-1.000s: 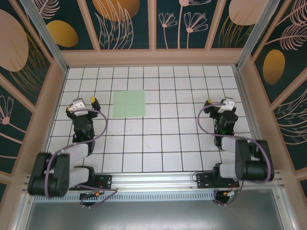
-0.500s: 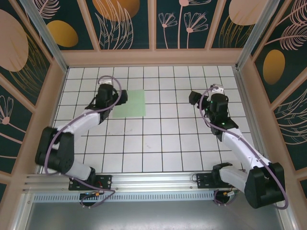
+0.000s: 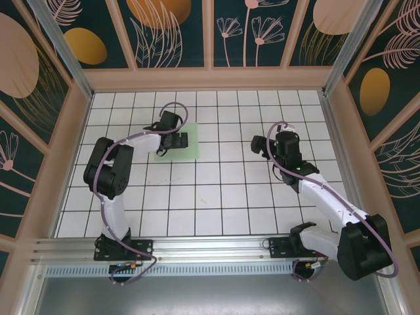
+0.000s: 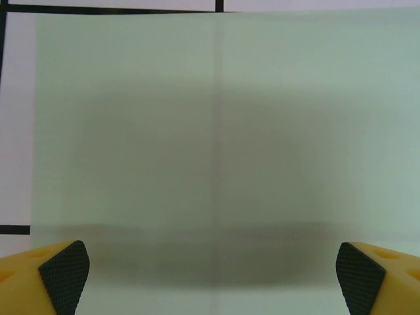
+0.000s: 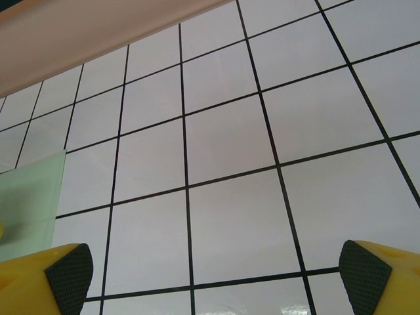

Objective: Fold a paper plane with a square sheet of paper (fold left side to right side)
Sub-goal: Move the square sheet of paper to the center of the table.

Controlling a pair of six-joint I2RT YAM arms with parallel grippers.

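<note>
The square sheet of paper (image 3: 191, 152) lies flat and unfolded on the white grid table, left of centre at the back. My left gripper (image 3: 178, 139) hangs open just above the sheet's left half. In the left wrist view the pale green sheet of paper (image 4: 216, 131) spreads between both yellow fingertips (image 4: 62, 270) of the left gripper (image 4: 211, 275), which hold nothing. My right gripper (image 3: 258, 144) stands open over bare tiles to the right of the sheet, pointing left. The right wrist view has the right gripper (image 5: 213, 275) wide apart and the sheet's edge (image 5: 29, 203) at far left. There is no paper plane yet.
Wooden walls (image 3: 210, 79) ring the grid table (image 3: 216, 197) at the back and both sides. The back wall's base (image 5: 98, 33) runs along the top of the right wrist view. Both arm bases sit on the rail (image 3: 210, 246) at the near edge.
Both arms have unfolded from their tucked pose near the bases. The left gripper swung down and right over the sheet; the right gripper moved left. The sheet has not moved.
</note>
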